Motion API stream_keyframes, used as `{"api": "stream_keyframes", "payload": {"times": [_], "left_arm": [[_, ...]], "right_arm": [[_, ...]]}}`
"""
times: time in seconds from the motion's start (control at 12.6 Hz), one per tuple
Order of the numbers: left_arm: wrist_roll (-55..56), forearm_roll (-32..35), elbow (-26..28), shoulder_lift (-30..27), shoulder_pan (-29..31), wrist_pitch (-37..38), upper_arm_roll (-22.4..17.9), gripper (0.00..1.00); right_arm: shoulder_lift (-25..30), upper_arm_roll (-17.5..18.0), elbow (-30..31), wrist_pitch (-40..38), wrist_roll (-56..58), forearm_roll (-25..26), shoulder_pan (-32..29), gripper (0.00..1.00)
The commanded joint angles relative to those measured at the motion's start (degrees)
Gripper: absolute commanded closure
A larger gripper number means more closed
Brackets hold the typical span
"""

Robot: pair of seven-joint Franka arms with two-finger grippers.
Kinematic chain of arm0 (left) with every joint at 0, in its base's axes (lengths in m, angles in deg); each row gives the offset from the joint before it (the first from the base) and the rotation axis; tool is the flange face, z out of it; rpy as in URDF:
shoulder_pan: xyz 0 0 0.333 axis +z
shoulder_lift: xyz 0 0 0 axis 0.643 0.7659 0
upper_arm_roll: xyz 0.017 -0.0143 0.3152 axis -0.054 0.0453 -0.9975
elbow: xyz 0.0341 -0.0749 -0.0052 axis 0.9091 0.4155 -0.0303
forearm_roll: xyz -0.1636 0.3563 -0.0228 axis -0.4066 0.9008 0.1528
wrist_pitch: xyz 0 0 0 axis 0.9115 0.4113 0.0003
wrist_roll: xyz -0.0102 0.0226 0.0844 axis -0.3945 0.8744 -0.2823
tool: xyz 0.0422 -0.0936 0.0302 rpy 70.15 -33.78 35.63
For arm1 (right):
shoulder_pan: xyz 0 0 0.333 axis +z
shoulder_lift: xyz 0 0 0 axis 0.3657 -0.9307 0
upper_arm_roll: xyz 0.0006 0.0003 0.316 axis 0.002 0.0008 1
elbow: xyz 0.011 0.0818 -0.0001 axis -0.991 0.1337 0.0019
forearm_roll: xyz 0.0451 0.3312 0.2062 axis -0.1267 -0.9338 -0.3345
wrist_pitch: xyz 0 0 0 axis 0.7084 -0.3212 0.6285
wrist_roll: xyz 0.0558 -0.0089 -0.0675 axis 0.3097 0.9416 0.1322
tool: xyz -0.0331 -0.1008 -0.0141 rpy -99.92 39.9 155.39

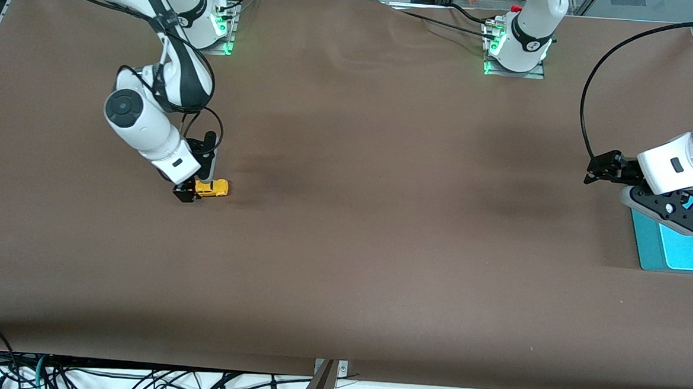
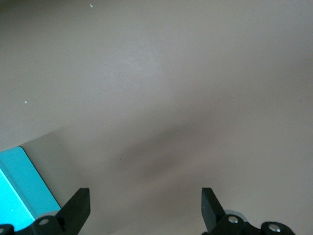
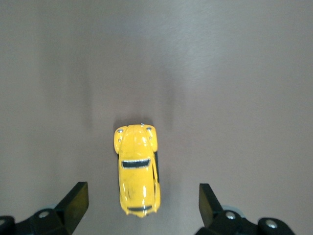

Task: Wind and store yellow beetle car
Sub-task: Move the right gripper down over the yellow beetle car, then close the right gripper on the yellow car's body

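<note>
The yellow beetle car (image 1: 213, 188) stands on its wheels on the brown table toward the right arm's end. My right gripper (image 1: 197, 183) is low over the car's rear end, open, with one finger on each side. In the right wrist view the car (image 3: 137, 169) lies between the two fingertips (image 3: 78, 192) with a gap on both sides, and my right gripper (image 3: 142, 191) touches nothing. My left gripper (image 1: 598, 170) waits open and empty over the table at the left arm's end. It shows open in the left wrist view (image 2: 145, 193).
A teal tray (image 1: 681, 250) lies at the left arm's end of the table, under the left arm's hand. Its corner shows in the left wrist view (image 2: 19, 186). The brown table cover (image 1: 382, 190) spans the whole surface.
</note>
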Motion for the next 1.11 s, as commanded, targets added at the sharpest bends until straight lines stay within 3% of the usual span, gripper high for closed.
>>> {"api": "stream_keyframes", "payload": {"times": [0.0, 0.32, 0.48, 0.56, 0.79, 1.03], "left_arm": [[-1.6, 0.2, -1.6, 0.8, 0.1, 0.3, -0.1, 0.0], [-8.3, 0.5, -1.5, 0.9, 0.6, 0.6, -0.1, 0.0], [-13.9, 0.5, -1.6, 1.3, 0.9, 0.6, -0.3, 0.0], [-16.4, 0.5, -1.6, 1.3, 1.0, 0.6, -0.4, 0.0], [-22.5, 0.6, -1.6, 1.4, 1.0, 0.7, -0.4, 0.0], [-23.2, 0.5, -1.3, 1.6, 1.0, 0.7, -0.4, 0.0]], "right_arm": [[-3.2, 0.0, 0.5, 5.7, 4.5, 0.6, 0.0, 0.0], [-6.2, -0.5, 0.5, 8.1, 5.1, 0.6, -0.2, 0.04], [-6.1, -0.8, 0.4, 7.9, 5.8, 0.5, -0.5, 0.55], [-6.0, -0.8, 0.3, 7.8, 5.9, 0.5, -0.7, 0.67], [-5.8, -0.9, 0.2, 5.8, 5.6, 0.5, -0.8, 0.91], [-5.5, -1.7, -0.1, 1.6, 5.1, 0.4, -0.8, 0.97]]}}
